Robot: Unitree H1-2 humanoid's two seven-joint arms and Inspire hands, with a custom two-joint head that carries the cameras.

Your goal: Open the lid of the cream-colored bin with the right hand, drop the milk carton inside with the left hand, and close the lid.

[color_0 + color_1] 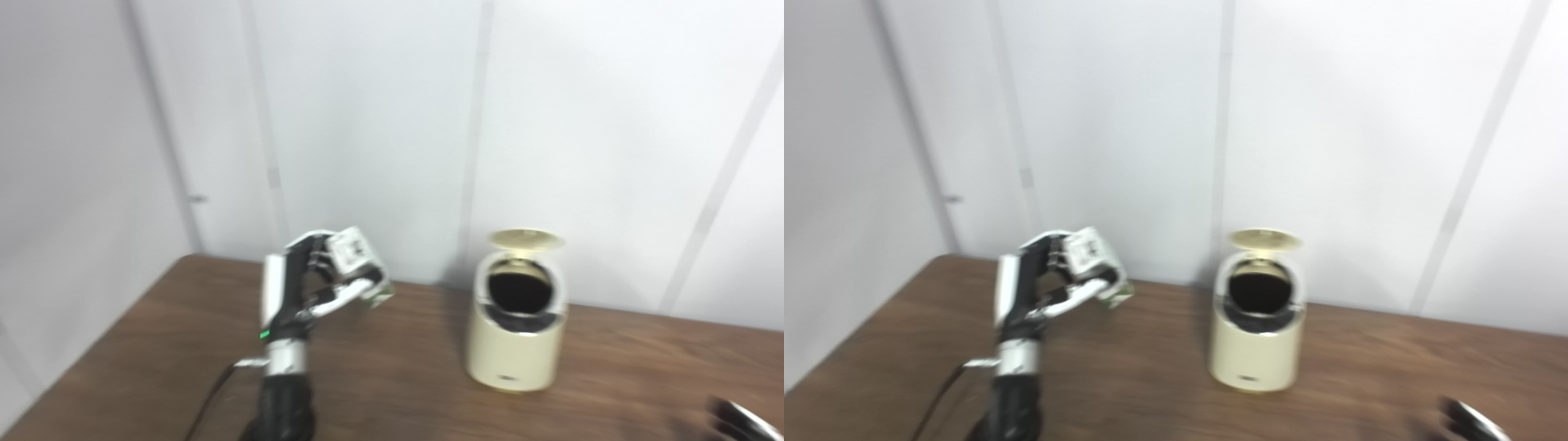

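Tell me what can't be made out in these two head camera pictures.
- Right robot hand: cut off by the bottom right corner in both views and blurred; open or shut cannot be told.
- Milk carton: partly covered by the left robot hand holding it; its print is too blurred to read.
- Inside of the cream-colored bin: under the raised lid, only a dark opening shows.

Cream bin (513, 343), brown table (398, 380)
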